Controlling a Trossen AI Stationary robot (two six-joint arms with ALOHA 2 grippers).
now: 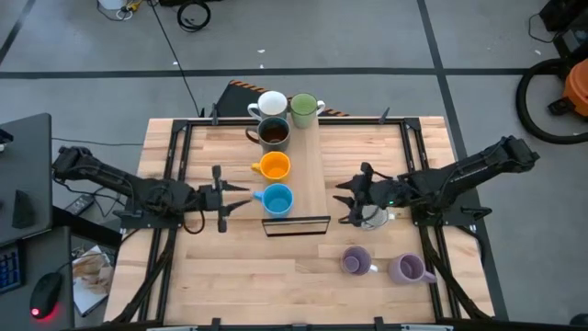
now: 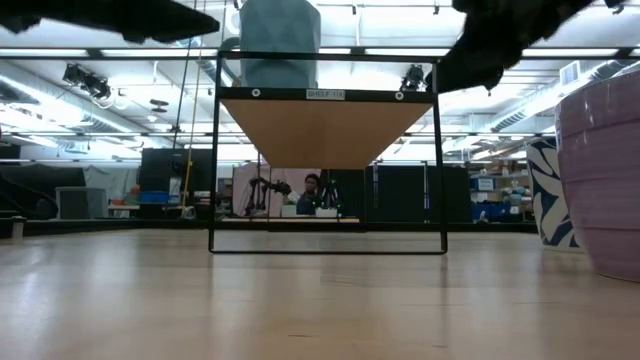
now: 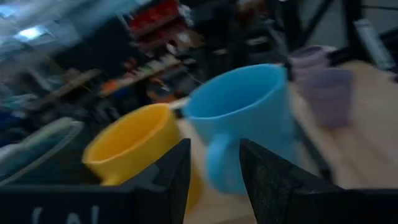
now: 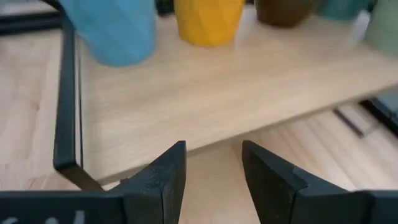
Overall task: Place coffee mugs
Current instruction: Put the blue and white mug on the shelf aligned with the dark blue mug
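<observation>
While five mugs stand on the shelf point(image 1: 308, 175), with the blue mug point(image 1: 277, 199) nearest its front edge, your left gripper point(image 1: 220, 199) sits just beside it, fingers narrowly parted and empty. Your right gripper point(image 1: 354, 195) hovers off the shelf's right edge over a white mug point(image 1: 372, 217), fingers narrowly apart, empty. Both purple mugs point(image 1: 356, 260) stand near the table's front right corner.

We find just one label: a small white tag point(image 2: 325, 94) at the middle of the black bar along the shelf board's front edge point(image 2: 327, 93) in the low view. It seems to begin with "SHELF", but we cannot make out the rest. We read no other text or numbers.
</observation>
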